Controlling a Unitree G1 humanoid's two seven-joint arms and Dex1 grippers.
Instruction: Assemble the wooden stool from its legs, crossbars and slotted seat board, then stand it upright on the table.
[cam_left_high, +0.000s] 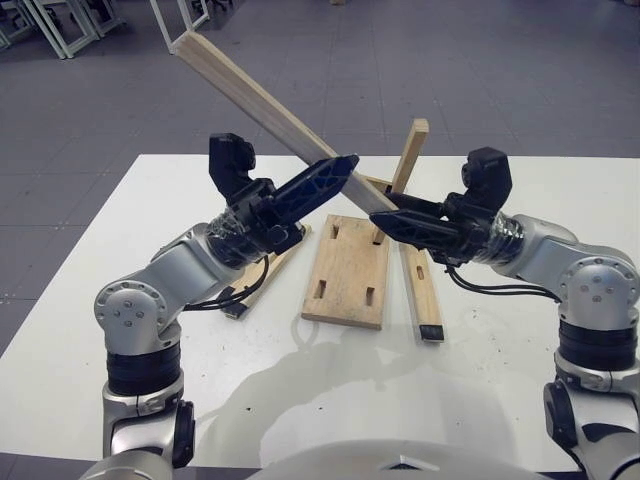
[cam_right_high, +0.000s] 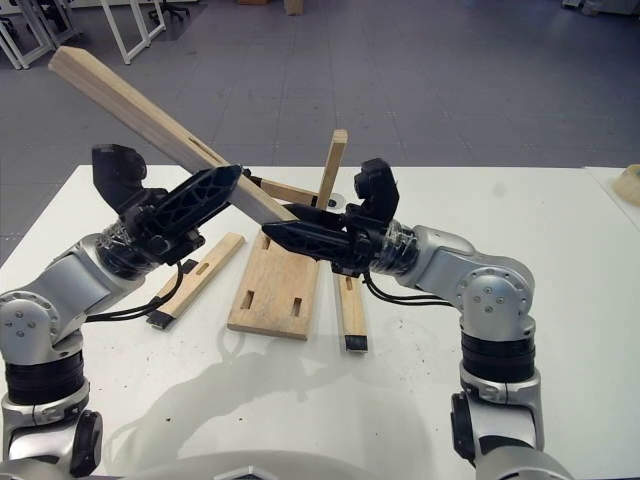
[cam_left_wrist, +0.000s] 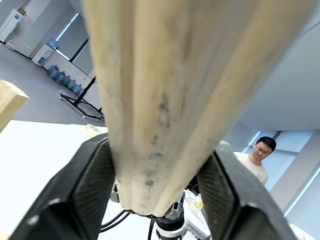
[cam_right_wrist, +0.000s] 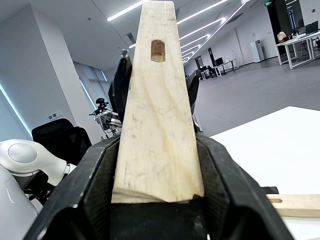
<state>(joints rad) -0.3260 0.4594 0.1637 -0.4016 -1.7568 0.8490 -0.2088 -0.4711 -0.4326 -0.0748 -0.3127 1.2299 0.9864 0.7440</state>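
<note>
My left gripper (cam_left_high: 340, 172) is shut on a long wooden leg (cam_left_high: 250, 95) that slants up toward the far left. Its lower end comes down into my right gripper (cam_left_high: 388, 222). That gripper is shut on that end, and a shorter wooden bar (cam_left_high: 411, 150) rises tilted from the far right part of the slotted seat board (cam_left_high: 348, 270). The board lies flat at the table's middle. In the right wrist view the leg (cam_right_wrist: 157, 125) has a dowel hole near its far end and sits between the pads. In the left wrist view the leg (cam_left_wrist: 165, 100) is clamped between both fingers.
One loose leg (cam_left_high: 424, 295) lies on the table right of the board, and another (cam_left_high: 262, 278) lies left of it under my left arm. A further wooden piece (cam_right_high: 288, 190) rests behind the board. The white table (cam_left_high: 520, 340) has bare room at the front and right.
</note>
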